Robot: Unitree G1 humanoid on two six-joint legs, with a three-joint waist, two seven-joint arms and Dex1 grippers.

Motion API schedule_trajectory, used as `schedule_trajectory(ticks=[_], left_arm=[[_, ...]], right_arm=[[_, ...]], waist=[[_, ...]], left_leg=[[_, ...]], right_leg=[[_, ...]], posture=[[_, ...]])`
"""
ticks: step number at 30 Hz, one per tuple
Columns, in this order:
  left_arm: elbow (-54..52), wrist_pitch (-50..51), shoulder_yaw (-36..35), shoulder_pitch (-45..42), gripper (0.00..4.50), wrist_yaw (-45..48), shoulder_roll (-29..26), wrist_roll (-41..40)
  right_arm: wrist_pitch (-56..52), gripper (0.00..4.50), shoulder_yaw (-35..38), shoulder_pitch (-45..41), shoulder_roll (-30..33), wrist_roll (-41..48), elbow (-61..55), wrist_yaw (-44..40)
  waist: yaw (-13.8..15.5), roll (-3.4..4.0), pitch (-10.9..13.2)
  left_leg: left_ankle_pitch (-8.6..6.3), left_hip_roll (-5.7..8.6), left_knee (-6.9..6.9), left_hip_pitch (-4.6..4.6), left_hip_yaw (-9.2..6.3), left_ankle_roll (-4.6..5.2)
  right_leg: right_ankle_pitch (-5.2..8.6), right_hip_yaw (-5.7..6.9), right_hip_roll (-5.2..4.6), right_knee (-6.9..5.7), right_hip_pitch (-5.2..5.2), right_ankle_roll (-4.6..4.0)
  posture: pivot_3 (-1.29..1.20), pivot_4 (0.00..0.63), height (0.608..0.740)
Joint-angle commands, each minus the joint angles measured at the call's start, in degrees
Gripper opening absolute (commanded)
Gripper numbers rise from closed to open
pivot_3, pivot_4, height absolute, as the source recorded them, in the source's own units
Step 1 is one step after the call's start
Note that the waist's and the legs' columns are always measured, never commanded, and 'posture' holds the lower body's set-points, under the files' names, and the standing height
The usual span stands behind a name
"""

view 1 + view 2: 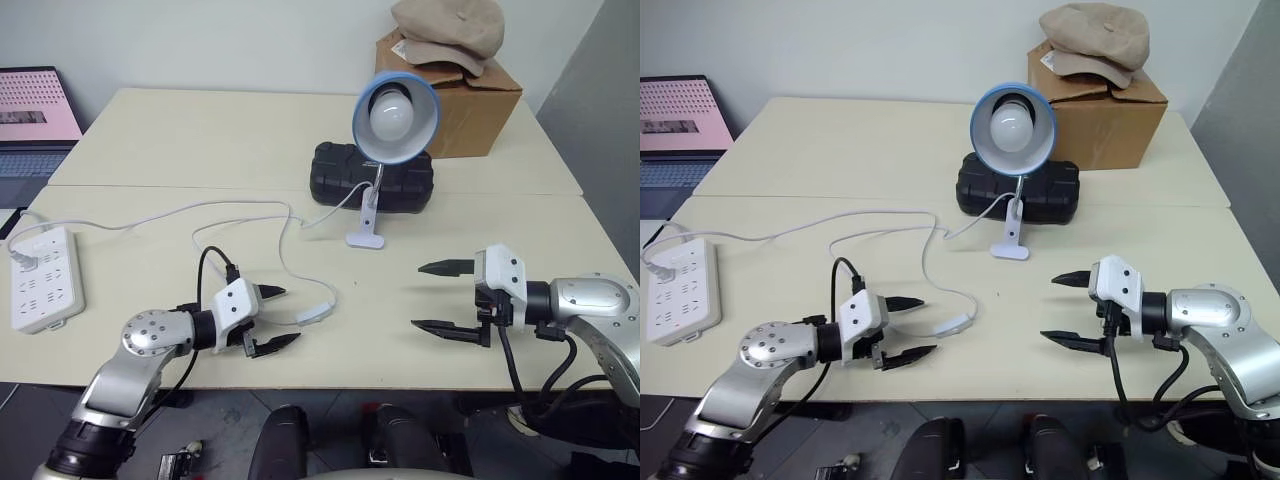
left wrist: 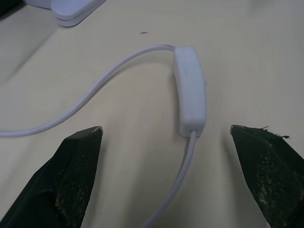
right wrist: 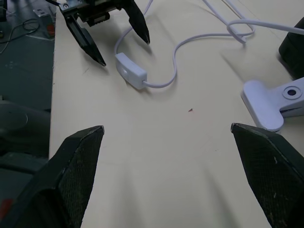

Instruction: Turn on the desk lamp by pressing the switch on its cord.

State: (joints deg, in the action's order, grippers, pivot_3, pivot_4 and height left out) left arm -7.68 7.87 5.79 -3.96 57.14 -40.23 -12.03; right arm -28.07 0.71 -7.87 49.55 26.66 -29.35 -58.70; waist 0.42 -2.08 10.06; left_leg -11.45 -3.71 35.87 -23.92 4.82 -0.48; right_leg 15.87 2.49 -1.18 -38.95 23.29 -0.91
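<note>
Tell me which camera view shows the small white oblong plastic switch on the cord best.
The left wrist view: the small white oblong plastic switch lies close and unobstructed, ahead of the open left pincer. Both eye views show it small beside that pincer; the right wrist view shows it farther off.

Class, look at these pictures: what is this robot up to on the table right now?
The robot's left gripper, jaws open, is lined up on the switch, which lies on the table just ahead of its fingertips, not yet touched. The switch sits on the cord running to the desk lamp, whose bulb looks unlit. The right gripper hangs open off to the side, holding nothing.
</note>
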Motion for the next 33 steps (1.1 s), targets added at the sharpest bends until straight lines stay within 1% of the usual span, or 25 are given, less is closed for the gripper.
schedule_trajectory(ticks=[1,9,12,20,22,24,25,29,33], left_arm=[[2.40,-3.12,1.37,-2.21,4.48,0.29,1.55,1.27],[5.51,-5.98,3.20,-4.09,4.48,1.51,3.40,1.91],[5.80,-6.55,3.65,-3.83,4.05,2.35,3.64,1.73],[7.02,-8.36,4.07,-3.53,2.28,3.67,3.55,2.42],[7.18,-8.49,4.06,-3.59,1.91,3.77,3.62,2.42],[7.23,-8.86,4.19,-3.68,1.48,3.93,3.52,2.56],[7.17,-9.12,4.20,-3.64,1.34,3.98,3.45,2.60],[6.00,-8.53,3.69,-3.53,0.45,4.34,2.89,1.86],[3.49,-6.63,2.52,-3.50,0.42,5.21,1.46,0.56]], right_arm=[[-1.64,4.50,2.23,0.31,0.71,1.74,-4.07,1.30],[-4.05,4.50,2.92,0.27,1.29,2.81,-6.20,2.59],[-4.55,4.50,2.78,-0.02,1.23,2.97,-6.62,2.94],[-4.79,4.50,2.07,-1.25,0.86,2.76,-6.31,2.94],[-5.06,4.50,1.75,-1.95,0.77,2.76,-6.05,3.00],[-5.71,4.50,0.80,-3.57,0.51,2.57,-5.43,3.22],[-5.93,4.50,0.36,-4.23,0.36,2.48,-5.24,3.30],[-8.55,4.50,-3.39,-8.94,-0.82,1.81,-4.13,4.00],[-12.76,4.50,-8.17,-14.96,-2.32,1.79,-2.70,4.05]], waist=[[0.03,0.00,0.00],[0.01,0.00,0.00],[0.00,0.00,0.00],[-0.01,0.00,0.00],[-0.02,0.00,0.00],[-0.03,0.00,0.00],[-0.07,0.00,-0.01],[-0.22,0.00,-0.01],[-0.48,0.00,0.00]], left_leg=[[0.00,0.00,0.02,0.00,-0.01,0.00],[0.00,0.02,0.08,0.00,0.00,0.00],[0.00,0.02,0.08,0.00,-0.01,0.01],[0.00,0.01,0.08,0.00,-0.01,0.00],[0.00,0.02,0.08,0.00,-0.02,0.01],[0.00,0.01,0.08,0.01,-0.02,0.01],[0.01,0.01,0.08,0.01,-0.02,0.01],[0.01,0.00,0.09,0.03,-0.03,0.01],[0.01,0.01,0.08,0.01,-0.02,0.01]], right_leg=[[0.00,0.01,0.00,0.00,0.00,0.00],[-0.04,-0.01,-0.01,0.00,-0.04,0.07],[-0.04,-0.01,-0.01,0.00,-0.04,0.07],[-0.04,0.00,-0.01,0.00,-0.04,0.07],[-0.04,0.00,-0.01,0.00,-0.04,0.07],[-0.05,0.00,-0.01,-0.01,-0.04,0.08],[-0.05,0.00,-0.01,-0.01,-0.04,0.08],[-0.06,0.00,0.00,-0.03,-0.04,0.09],[-0.06,0.00,0.00,-0.02,-0.04,0.08]], posture=[[0.00,0.150,0.740],[0.00,0.150,0.740],[0.00,0.150,0.740],[0.00,0.150,0.740],[0.00,0.150,0.740],[0.00,0.150,0.740],[0.00,0.150,0.740],[0.00,0.150,0.740],[0.00,0.150,0.740]])
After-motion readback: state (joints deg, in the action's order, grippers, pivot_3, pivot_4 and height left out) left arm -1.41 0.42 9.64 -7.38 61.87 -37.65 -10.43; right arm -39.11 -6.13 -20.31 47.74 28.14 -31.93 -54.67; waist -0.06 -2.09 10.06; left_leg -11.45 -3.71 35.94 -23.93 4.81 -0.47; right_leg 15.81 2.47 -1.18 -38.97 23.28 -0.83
